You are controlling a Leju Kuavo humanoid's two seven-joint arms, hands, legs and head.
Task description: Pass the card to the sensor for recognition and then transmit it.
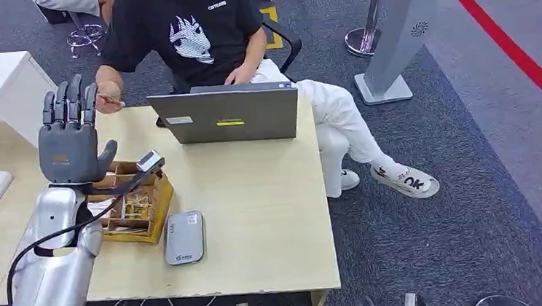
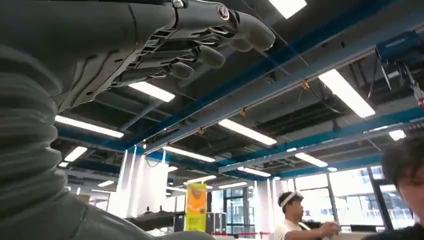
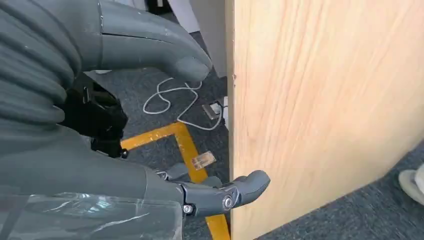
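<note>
Although I cannot confirm it, I judge the card to be the thin piece in the person's hand (image 1: 108, 94), just beyond the upright fingertips of my left hand (image 1: 70, 139), which is spread and empty, while my right hand (image 3: 150, 150) hangs loose and empty below the desk (image 1: 259, 220).

pale wood-grain table (image 1: 259, 220), matt; glossy silver metal arm (image 1: 54, 265).
</note>
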